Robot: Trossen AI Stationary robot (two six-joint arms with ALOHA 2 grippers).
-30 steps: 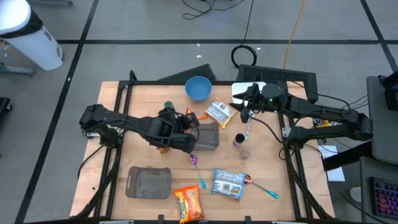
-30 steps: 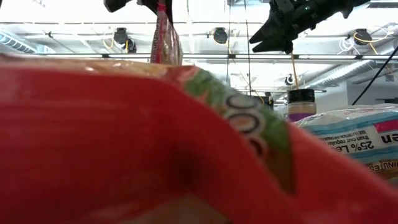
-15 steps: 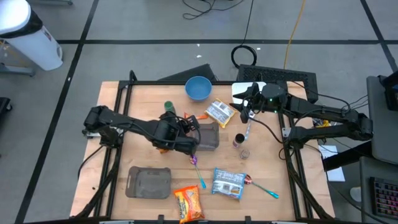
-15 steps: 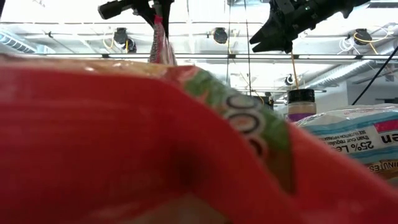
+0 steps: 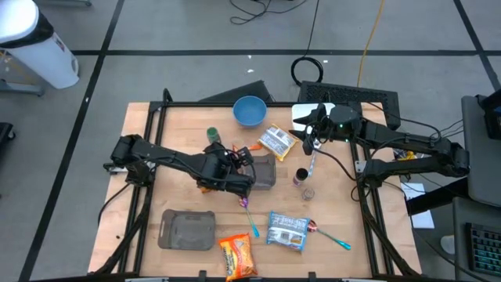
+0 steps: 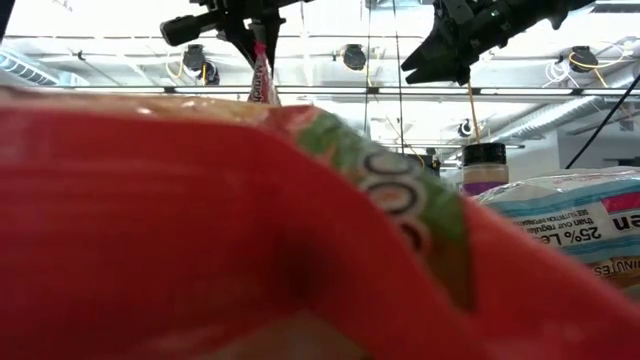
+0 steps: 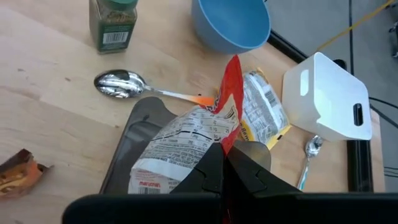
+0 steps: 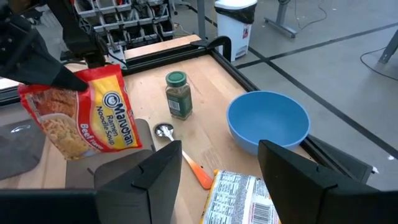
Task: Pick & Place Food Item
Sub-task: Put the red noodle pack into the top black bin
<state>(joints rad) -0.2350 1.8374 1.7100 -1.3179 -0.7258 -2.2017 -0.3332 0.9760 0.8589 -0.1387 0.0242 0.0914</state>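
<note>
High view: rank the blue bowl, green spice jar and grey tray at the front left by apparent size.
1. Grey tray
2. Blue bowl
3. Green spice jar

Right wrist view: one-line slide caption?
Left gripper holds a ramen packet above the gray tray; spice jar and blue bowl beyond.

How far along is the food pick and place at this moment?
Done: the left pincer is shut on the ramen packet and has it lifted clear of the table. In hand: the packet hangs above the dark tray. Left: setting it down and letting go. The right pincer waits open near the blue bowl.
</note>
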